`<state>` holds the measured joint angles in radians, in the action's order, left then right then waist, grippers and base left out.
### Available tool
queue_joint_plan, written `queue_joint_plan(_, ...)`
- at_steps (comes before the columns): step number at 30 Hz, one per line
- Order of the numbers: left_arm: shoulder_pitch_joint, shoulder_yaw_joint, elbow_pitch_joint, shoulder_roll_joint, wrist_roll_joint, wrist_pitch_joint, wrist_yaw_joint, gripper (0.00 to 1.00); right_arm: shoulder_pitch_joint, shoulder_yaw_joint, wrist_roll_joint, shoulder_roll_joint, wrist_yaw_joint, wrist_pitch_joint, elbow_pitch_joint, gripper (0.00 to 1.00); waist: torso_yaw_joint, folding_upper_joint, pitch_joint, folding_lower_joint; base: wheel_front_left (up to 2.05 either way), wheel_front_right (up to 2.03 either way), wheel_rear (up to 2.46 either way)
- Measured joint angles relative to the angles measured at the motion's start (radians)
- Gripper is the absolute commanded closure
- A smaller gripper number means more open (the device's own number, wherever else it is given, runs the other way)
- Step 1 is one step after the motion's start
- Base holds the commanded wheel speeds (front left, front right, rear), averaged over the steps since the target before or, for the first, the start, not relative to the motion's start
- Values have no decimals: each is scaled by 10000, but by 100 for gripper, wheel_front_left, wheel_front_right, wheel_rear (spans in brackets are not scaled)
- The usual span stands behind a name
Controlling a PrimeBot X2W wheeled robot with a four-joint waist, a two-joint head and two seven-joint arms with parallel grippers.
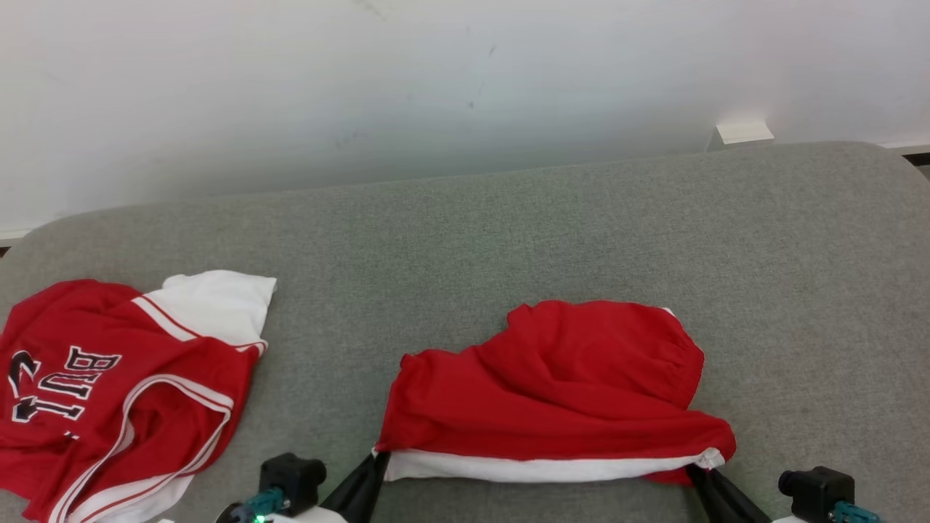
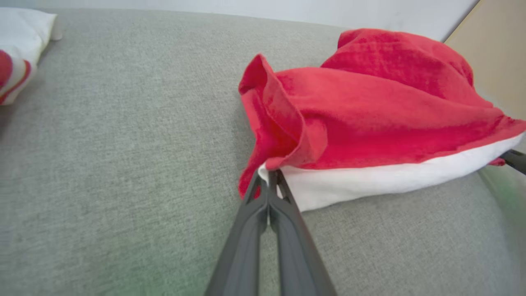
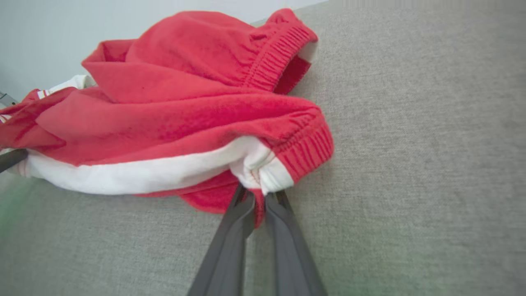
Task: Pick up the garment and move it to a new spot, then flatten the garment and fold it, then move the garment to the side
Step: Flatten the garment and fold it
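Partial black lettering, seemingly "BUL", on the red jersey (image 1: 167, 407)

Red garment (image 1: 552, 385) with white band; red jersey (image 1: 123, 396), white-trimmed, seemingly black-lettered; speckled grey upholstery (image 1: 465, 247).

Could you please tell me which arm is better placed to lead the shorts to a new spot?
Probably right. The left gripper and right gripper are both shut on the shorts at near corners, but the jersey lies on the cushion at the left; bare fabric lies rightward.
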<state>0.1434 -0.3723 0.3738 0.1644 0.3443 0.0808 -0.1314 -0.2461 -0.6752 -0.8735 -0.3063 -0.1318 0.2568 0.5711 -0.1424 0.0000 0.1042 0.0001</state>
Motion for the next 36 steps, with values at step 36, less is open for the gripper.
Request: queue_joint_plan(36,11060,-844,1664,1971,3225,-2000,0,100,-9974,-957,-2717,-2025,0,-2872,-1174,100,492,0,3189,3,0,0,0)
